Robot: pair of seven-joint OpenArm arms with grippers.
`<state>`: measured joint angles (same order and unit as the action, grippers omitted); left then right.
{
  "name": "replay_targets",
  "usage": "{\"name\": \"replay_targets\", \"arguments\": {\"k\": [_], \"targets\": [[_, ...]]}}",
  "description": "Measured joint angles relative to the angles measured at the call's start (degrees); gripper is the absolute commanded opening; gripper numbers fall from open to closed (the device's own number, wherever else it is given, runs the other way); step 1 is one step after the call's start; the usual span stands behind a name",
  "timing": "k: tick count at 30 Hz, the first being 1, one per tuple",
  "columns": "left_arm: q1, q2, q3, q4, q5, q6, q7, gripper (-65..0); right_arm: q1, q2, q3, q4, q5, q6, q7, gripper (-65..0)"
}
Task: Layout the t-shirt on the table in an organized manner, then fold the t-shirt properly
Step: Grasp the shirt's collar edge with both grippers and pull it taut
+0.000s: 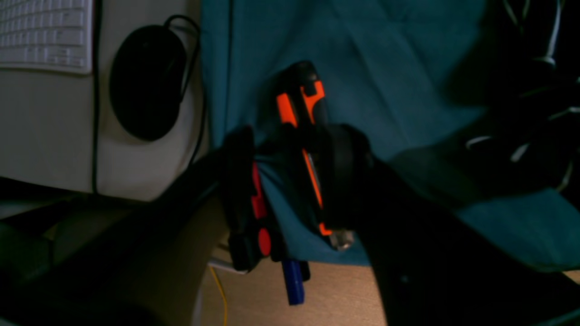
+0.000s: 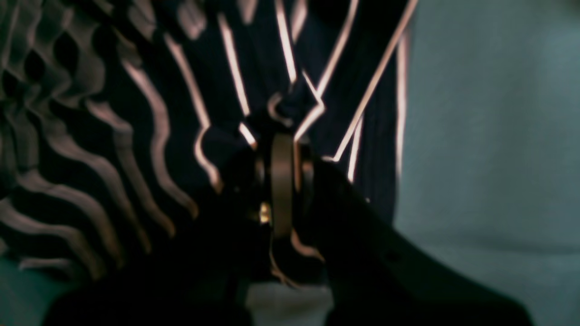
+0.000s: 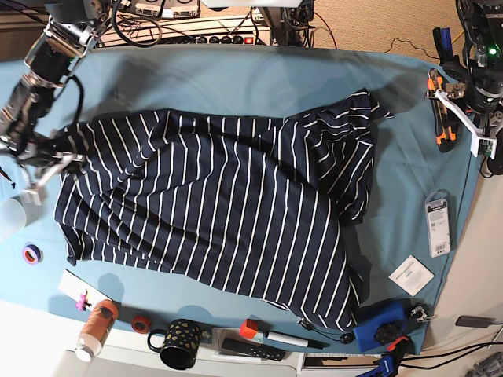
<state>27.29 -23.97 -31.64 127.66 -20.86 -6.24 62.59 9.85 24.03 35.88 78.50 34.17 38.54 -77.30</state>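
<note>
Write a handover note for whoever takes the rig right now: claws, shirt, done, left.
Right claw: shut on the t-shirt, pinching striped fabric at the shirt's edge on the base view's left.
Left claw: partly open, holding nothing, parked off the shirt over the table's far right edge, near orange-handled pliers.
Shirt: spread across the middle of the table, still rumpled; the right-hand side is bunched and doubled over.
Done: shirt roughly laid out, one edge gripped.
Left: pull it flat, straighten the bunched side, then do every fold.
</note>
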Motion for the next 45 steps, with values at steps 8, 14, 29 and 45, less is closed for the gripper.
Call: {"name": "replay_targets", "arguments": {"k": [8, 14, 29, 45], "targets": [[0.00, 0.17, 0.02, 0.00, -0.17, 0.00, -1.62, -40.5, -7.61, 0.07, 10.36, 5.20, 9.51, 1.38, -3.48, -65.0], [0.39, 0.33, 0.02, 0.00, -5.60, -0.31, -1.11, -40.5, -18.69, -0.24, 15.80, 5.25, 19.50, 1.36, -3.78, -65.0], [4.28, 8.11, 0.00, 0.00, -18.67, -11.87, 0.39, -40.5, -21.77, -0.20, 17.00, 5.25, 22.49, 1.38, -3.69, -55.5], [4.13, 8.11, -0.02, 0.00, -18.64, -11.85, -0.07, -40.5, -28.17, -0.22, 16.98, 12.07, 39.36, 1.40, -3.69, -65.0]]}}
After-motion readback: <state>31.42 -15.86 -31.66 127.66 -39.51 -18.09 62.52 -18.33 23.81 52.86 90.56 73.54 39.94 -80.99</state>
